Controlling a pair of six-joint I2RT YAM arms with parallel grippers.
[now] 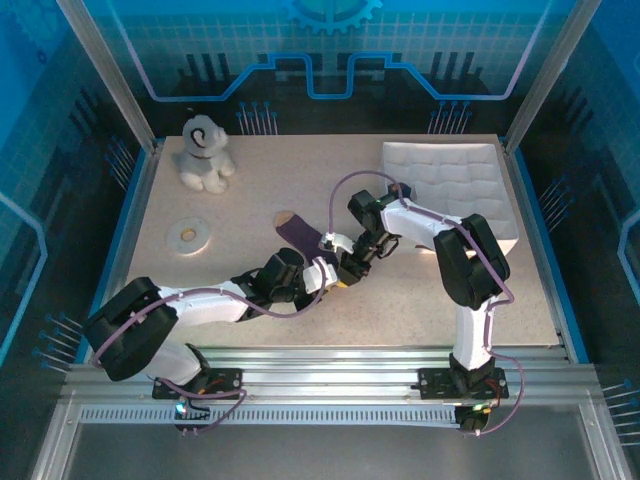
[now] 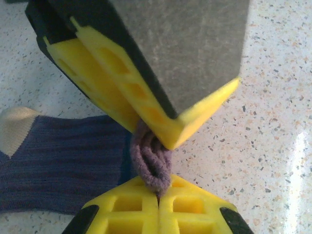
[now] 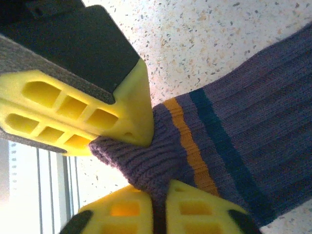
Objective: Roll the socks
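Container-wise there's just the white quilted tray (image 1: 450, 180), sitting at the far right corner of the speckled table (image 1: 300, 170). The purple sock (image 1: 298, 233) is not in it. It's flat on the table around the middle, well apart from the tray, with its tan heel patch (image 1: 287, 215) pointing to the far side.

Both arms meet at the near end of that sock. The left arm lies low and stretched out from its base at the near left, forearm running right across the table, so the left gripper (image 1: 336, 276) ends up at the centre. The right arm goes up from its base, folds hard at the elbow, reaches far-left, then the wrist bends back down, and the right gripper (image 1: 349, 266) lands just beside the left one, pretty much tip to tip.

In the left wrist view, the left gripper (image 2: 158, 202) has its yellow fingers pressed together on a bunched-up fold of the sock (image 2: 63, 165), and the pale heel patch (image 2: 14, 129) is off at the left edge. A yellow finger of the right gripper (image 2: 112, 73) comes down on the same fold from above.

In the right wrist view, the right gripper (image 3: 158, 207) is partly open at the cuff end of the sock (image 3: 253, 131), right beside the orange stripe (image 3: 187, 141) and teal stripe (image 3: 224, 141).

Also on the table are a plush dog (image 1: 205, 152) at the far left and a flat white ring (image 1: 188, 236) nearer in, both well away from the sock.
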